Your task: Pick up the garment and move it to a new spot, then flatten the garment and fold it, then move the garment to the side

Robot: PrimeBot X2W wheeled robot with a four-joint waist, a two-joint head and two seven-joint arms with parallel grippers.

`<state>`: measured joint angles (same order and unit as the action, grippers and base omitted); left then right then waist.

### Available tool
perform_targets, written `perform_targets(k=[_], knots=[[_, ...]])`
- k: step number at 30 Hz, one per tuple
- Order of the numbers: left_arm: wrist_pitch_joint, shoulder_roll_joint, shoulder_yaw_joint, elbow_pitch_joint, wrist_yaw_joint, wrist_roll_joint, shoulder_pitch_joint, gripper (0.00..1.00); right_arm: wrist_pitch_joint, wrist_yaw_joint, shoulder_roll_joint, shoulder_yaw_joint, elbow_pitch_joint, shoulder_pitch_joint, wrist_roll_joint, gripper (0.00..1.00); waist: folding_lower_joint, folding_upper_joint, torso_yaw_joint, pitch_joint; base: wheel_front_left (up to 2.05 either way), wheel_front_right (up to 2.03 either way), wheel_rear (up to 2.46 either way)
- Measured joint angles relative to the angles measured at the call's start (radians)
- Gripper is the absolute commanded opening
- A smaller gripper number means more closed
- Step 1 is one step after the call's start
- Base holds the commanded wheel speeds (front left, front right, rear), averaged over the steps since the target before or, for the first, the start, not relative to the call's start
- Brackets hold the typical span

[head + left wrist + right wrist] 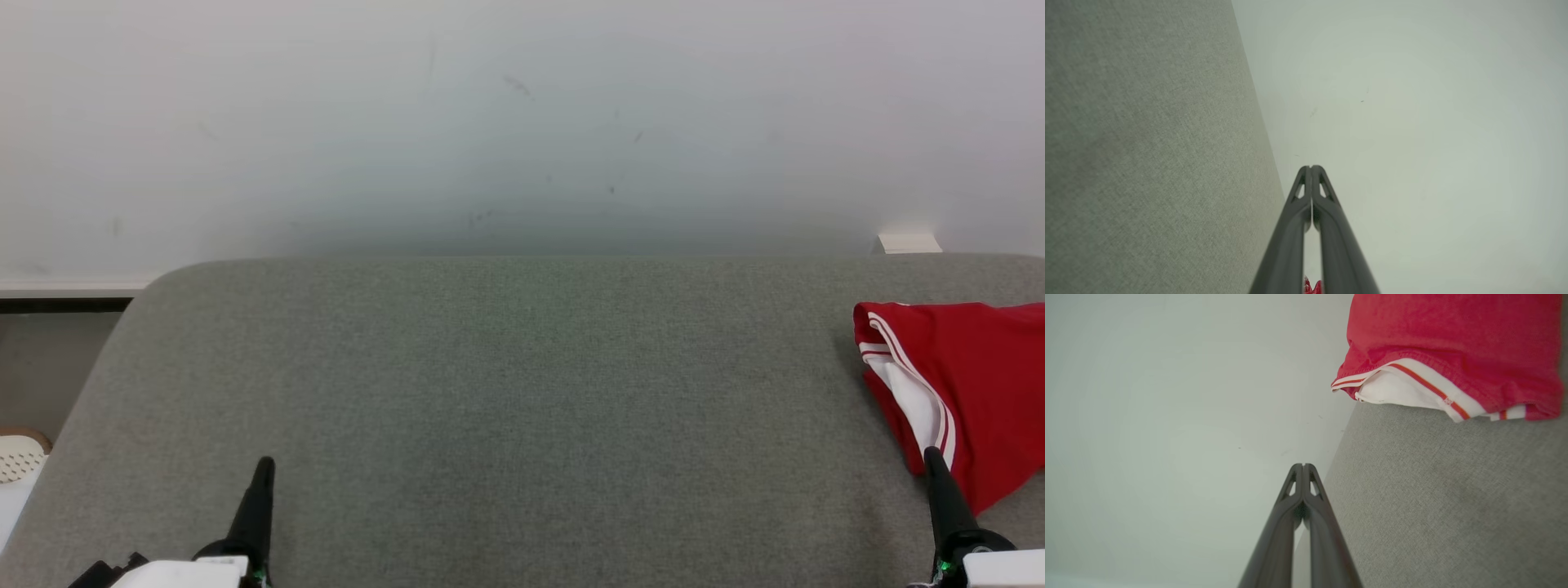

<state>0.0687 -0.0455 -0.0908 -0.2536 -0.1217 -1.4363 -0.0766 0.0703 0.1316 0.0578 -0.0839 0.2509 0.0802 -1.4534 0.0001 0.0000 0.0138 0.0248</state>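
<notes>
- garment (976, 384) looks folded on cushion (506, 392); likely parked aside, task near done
- right gripper (931, 457) near garment, left gripper (264, 469) well apart; fingers pressed together, empty

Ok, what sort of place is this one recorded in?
Probably a plain indoor room set up for folding clothes: a grey fabric-covered surface sits before a plain white wall, with a red garment lying at its right end.
</notes>
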Motion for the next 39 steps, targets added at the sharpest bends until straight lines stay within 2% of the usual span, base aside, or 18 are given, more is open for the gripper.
perform_targets(k=[25,39], knots=[[0.044,-0.001,-0.023,0.006,-0.006,-0.166,-0.028,0.00,0.043,0.000,-0.008,-0.029,-0.003,0.021,-0.153,0.00,-0.0001,0.0000,-0.014,-0.027,0.00,0.00,0.00],[0.045,-0.001,-0.024,0.007,-0.006,-0.169,-0.029,0.00,0.044,0.000,-0.008,-0.030,-0.003,0.022,-0.158,0.00,-0.0001,0.0000,-0.014,-0.028,0.00,0.00,0.00]])
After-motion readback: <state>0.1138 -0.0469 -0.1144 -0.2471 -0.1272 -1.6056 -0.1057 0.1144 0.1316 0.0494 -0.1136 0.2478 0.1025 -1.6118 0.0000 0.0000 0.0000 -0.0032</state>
